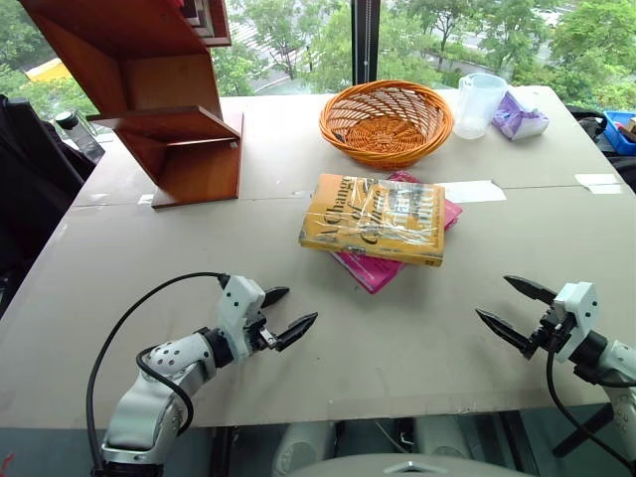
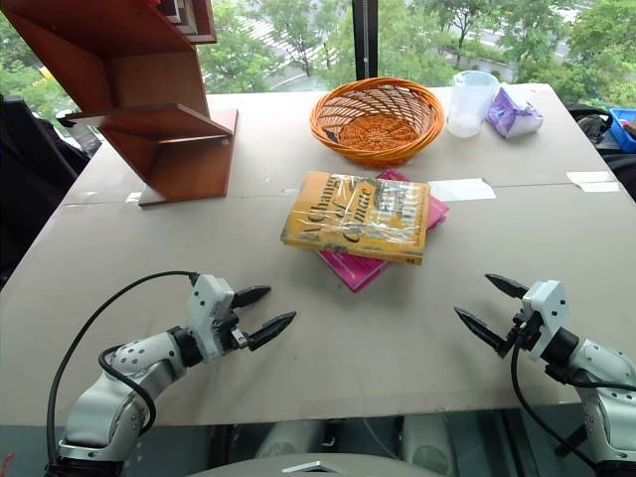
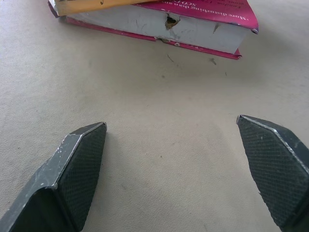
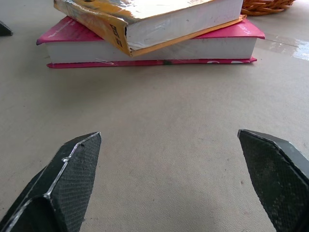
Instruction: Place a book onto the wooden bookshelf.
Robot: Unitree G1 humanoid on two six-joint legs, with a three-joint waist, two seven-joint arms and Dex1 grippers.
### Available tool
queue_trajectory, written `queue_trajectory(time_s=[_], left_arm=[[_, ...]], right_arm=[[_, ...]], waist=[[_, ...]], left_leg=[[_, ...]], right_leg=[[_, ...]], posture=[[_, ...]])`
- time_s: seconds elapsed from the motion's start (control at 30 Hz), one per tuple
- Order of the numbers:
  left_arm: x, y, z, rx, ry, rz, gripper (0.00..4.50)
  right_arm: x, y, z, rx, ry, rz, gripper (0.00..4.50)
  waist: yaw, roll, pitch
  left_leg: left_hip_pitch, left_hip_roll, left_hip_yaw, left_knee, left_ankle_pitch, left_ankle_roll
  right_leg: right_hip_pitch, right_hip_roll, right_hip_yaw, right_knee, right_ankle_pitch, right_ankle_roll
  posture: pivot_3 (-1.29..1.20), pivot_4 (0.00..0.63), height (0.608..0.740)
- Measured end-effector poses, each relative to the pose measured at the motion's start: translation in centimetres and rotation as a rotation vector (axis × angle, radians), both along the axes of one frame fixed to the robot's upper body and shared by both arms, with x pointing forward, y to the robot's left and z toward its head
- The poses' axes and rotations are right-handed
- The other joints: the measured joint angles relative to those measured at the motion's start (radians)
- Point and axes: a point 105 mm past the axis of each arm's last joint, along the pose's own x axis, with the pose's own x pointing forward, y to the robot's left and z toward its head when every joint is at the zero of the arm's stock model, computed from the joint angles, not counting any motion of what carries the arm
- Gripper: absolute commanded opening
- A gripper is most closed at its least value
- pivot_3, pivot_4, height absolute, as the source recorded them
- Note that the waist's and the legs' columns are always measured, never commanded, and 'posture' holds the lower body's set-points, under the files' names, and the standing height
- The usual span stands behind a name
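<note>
Two books stacked mid-tabletop [image 1: 298, 397]: yellow-orange book [image 1: 375, 218] in glossy plastic wrap flat on top, askew over thinner magenta-pink book [image 1: 370, 268], both well apart from wooden bookshelf [image 1: 159, 94] at far left corner. Just behind the stack, orange wicker basket [image 1: 386, 121], with clear plastic cup [image 1: 479, 103] and purple pouch [image 1: 519, 116] to its right. Left gripper [image 1: 284, 313] and right gripper [image 1: 509, 310] low over near edge, either side of the stack, fingers [image 3: 82, 159] spread wide and holding nothing, aimed inward toward the books.
</note>
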Motion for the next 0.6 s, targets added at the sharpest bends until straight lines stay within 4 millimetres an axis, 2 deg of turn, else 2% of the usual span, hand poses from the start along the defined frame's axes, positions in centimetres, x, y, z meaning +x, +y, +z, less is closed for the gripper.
queue_trajectory(time_s=[0.2, 0.6], left_arm=[[-0.03, -0.07, 0.03, -0.003, -0.001, -0.01, 4.45], [-0.09, -0.12, 0.09, -0.006, -0.006, -0.02, 4.45]], right_arm=[[0.8, -0.09, 0.5, 0.001, -0.014, -0.02, 4.5], [0.89, -0.23, 0.42, -0.009, -0.013, -0.03, 4.5]], waist=[[0.001, 0.0, 0.0], [0.005, -0.001, 0.0]], left_leg=[[0.0, 0.0, 0.001, 0.0, 0.0, 0.0], [-0.001, 0.0, 0.002, 0.0, 0.0, 0.001]], right_leg=[[-0.001, 0.0, 0.001, 0.0, 0.0, 0.0], [-0.002, 0.0, 0.002, -0.001, 0.0, 0.0]], posture=[[0.0, 0.15, 0.74], [0.0, 0.15, 0.74]])
